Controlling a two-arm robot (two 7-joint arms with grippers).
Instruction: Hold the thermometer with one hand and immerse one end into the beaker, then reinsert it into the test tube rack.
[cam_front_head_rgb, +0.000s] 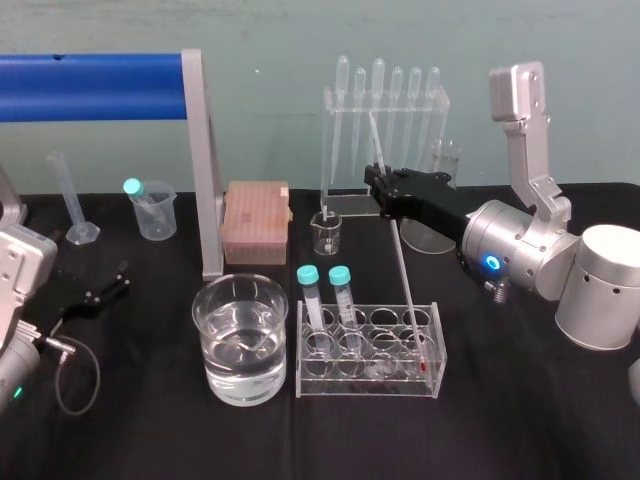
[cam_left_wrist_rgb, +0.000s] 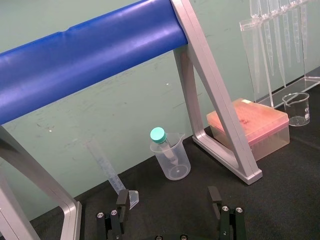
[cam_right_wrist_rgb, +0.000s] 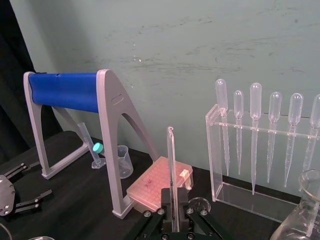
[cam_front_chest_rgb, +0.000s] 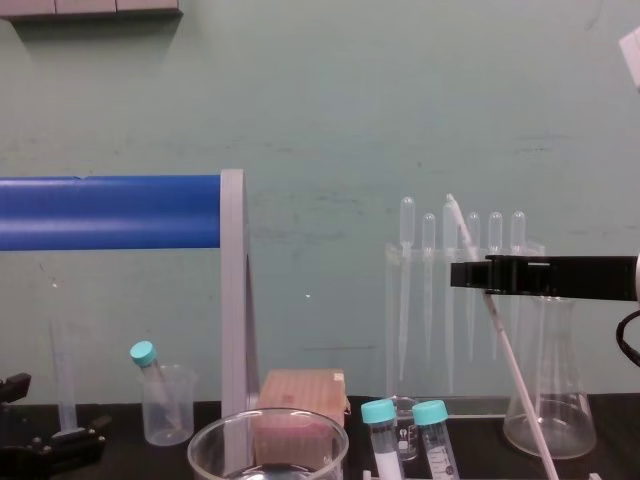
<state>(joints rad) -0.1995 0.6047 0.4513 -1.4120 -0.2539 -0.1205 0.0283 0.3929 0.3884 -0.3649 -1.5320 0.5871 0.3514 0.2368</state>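
Note:
The thermometer (cam_front_head_rgb: 400, 255) is a long thin glass rod that leans in the clear test tube rack (cam_front_head_rgb: 370, 386), with its red-tipped lower end in a right-hand hole. My right gripper (cam_front_head_rgb: 378, 182) reaches in from the right and is shut on the thermometer's upper part. In the right wrist view its fingers (cam_right_wrist_rgb: 165, 200) press on the rod (cam_right_wrist_rgb: 171, 160) from both sides. From the chest the rod (cam_front_chest_rgb: 510, 360) slants down under the gripper (cam_front_chest_rgb: 470, 275). The wide beaker (cam_front_head_rgb: 240, 345), holding water, stands left of the rack. My left gripper (cam_left_wrist_rgb: 168, 200) rests open at the table's left (cam_front_head_rgb: 115, 285).
Two teal-capped tubes (cam_front_head_rgb: 325, 295) stand in the rack's left holes. Behind it are a pipette stand (cam_front_head_rgb: 385, 130), a small glass beaker (cam_front_head_rgb: 327, 232), a conical flask (cam_front_head_rgb: 440, 200) and a pink tip box (cam_front_head_rgb: 257, 220). A blue-barred frame (cam_front_head_rgb: 205, 170), plastic beaker (cam_front_head_rgb: 152, 210) and measuring cylinder (cam_front_head_rgb: 75, 200) stand at left.

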